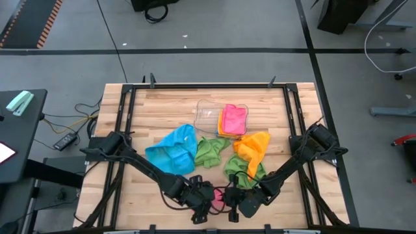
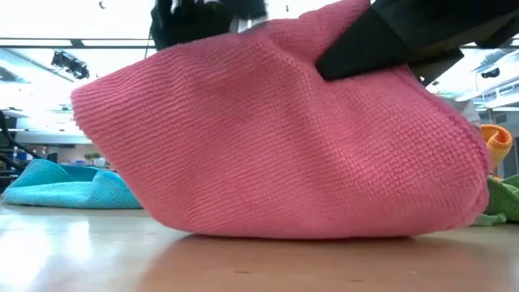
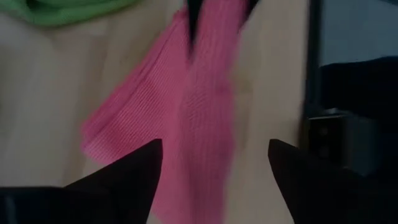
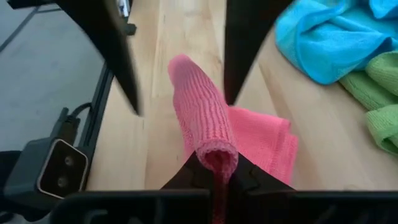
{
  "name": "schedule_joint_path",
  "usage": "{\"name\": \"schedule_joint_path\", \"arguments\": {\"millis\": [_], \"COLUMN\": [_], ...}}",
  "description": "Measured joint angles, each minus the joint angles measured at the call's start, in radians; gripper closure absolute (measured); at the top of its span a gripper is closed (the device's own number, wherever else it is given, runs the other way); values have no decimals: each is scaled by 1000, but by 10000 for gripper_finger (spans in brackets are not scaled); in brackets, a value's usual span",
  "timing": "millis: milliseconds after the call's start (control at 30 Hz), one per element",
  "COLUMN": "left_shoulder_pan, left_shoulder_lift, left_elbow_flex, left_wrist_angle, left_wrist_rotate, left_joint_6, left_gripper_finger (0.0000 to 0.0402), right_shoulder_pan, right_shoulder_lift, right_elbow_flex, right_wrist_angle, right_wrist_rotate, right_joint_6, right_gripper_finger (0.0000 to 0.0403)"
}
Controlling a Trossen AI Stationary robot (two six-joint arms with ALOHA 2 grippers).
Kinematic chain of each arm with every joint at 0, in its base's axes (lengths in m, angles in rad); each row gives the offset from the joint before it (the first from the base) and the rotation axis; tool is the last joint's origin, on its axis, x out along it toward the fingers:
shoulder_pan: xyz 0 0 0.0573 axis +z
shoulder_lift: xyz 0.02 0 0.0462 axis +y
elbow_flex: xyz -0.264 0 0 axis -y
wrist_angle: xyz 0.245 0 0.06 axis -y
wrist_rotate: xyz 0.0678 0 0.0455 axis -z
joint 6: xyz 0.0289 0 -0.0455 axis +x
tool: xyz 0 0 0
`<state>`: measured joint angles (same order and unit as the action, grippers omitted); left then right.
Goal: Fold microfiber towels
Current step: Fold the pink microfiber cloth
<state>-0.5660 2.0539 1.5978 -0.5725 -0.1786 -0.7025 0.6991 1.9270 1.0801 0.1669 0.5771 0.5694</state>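
Observation:
A pink microfiber towel lies bunched at the table's near edge, between my two grippers, with its lower part on the wood. My right gripper is shut on it. My left gripper is open. Its two fingers stand on either side of the towel's raised ridge, and I see no hold there. In the high view both grippers meet over the towel. Blue, green and orange towels lie crumpled farther back. My right gripper pinches a bunched, hemmed edge of the pink towel between its two fingers, slanting down from the table's right. Several layers are gathered in the pinch. From there the cloth rises as a rolled ridge, and the rest lies slack on the table.
A clear plastic tray at the middle back holds a stack of folded pink and orange towels. A second green towel lies just behind my right gripper. Black frame rails run along the table's sides.

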Motion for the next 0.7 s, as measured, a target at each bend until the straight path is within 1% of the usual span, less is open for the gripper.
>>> {"name": "schedule_joint_path", "arguments": {"millis": [233,400,500,567,700], "left_shoulder_pan": [-21,-37,-41,-41,-40], "left_shoulder_lift": [58,54,48,48,48], "left_elbow_flex": [-2,-2,-1,-1,0], "left_wrist_angle": [-23,-46,-43,-47,-45], "left_wrist_rotate": [-5,-22,-24,-23,-14], "left_joint_6": [13,47,87,122,191], "left_gripper_finger": [133,174,213,247,332], "right_shoulder_pan": [12,25,32,35,35], "right_shoulder_lift": [-3,-11,-14,-17,-18], "right_elbow_flex": [0,0,0,0,0], "right_wrist_angle": [-10,-11,-13,-12,-20], "right_wrist_rotate": [3,-8,-11,-17,-58], "right_joint_6": [7,1,-18,-28,-20], "right_gripper_finger": [392,392,392,392,390]}}
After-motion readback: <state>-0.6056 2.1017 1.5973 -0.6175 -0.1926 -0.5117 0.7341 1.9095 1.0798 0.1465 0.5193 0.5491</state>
